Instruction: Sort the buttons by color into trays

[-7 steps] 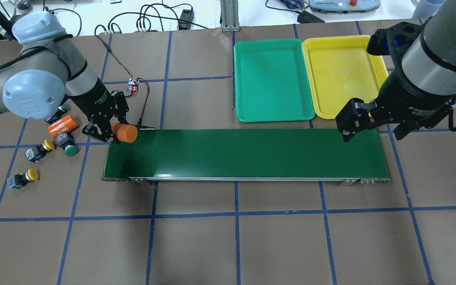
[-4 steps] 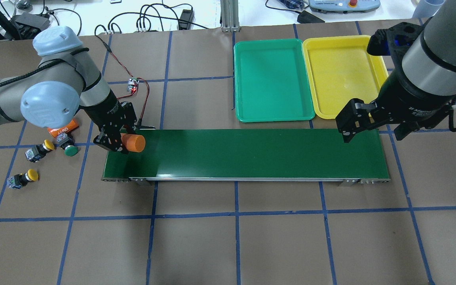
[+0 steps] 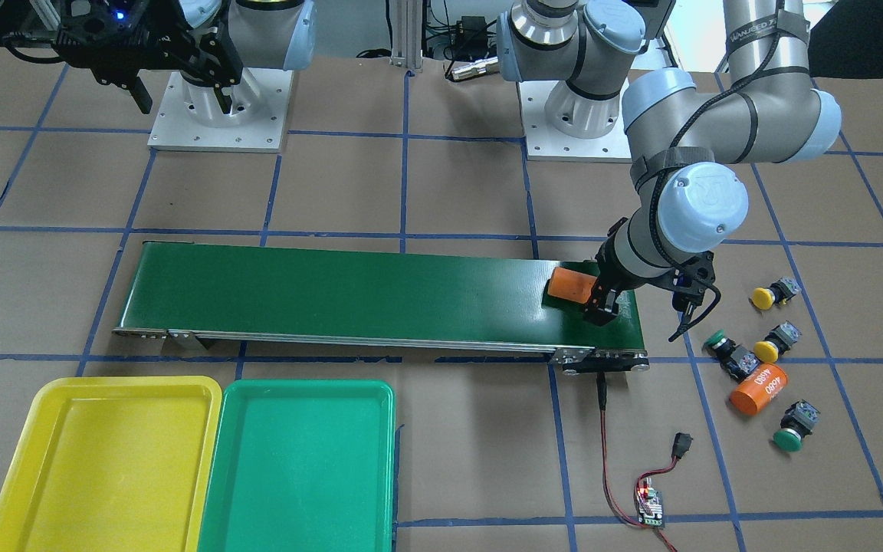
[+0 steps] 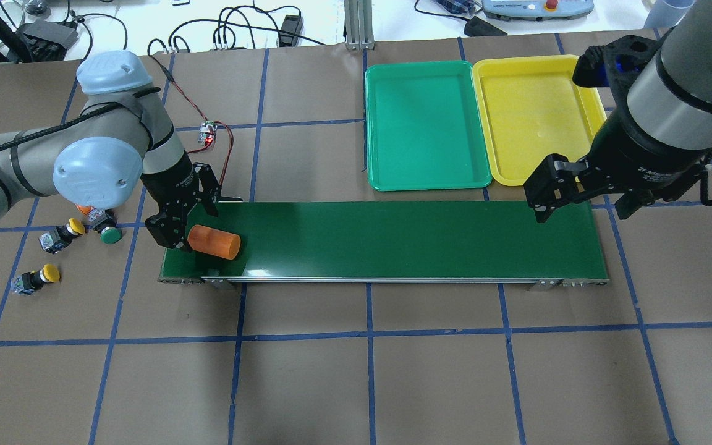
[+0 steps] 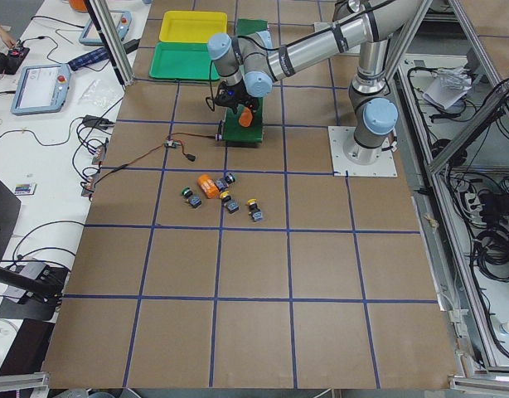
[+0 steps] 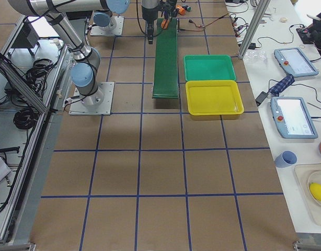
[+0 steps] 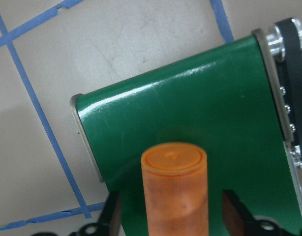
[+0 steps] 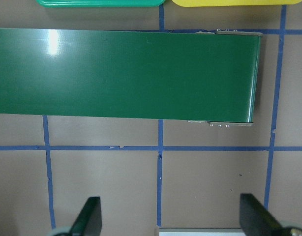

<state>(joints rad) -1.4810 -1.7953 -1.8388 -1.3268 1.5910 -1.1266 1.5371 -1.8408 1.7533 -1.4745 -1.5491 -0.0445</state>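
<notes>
Overhead exterior, from the left: the buttons (image 4: 110, 235) lie loose on the table (image 4: 356, 371) beyond the belt's end, and the front-facing view counts four, none in a tray. Beside them the left gripper (image 4: 188, 221) stands over the left end of the conveyor belt (image 4: 393, 238). Its fingers (image 7: 234, 216) straddle an orange cylinder (image 4: 214, 242) that lies on the belt, with a gap either side, so I read them as let go.

I would lift straight up and clear, because a sideways brush could roll the cylinder off the belt. Then I would go for a button and grip its blocky body.

The left arm reaches low with its wrist tipped along the belt. Further right sit the green tray (image 4: 424, 123) and yellow tray (image 4: 532, 117). The right gripper (image 4: 583, 209) hangs above the belt's right end, fingers spread wide around nothing.
</notes>
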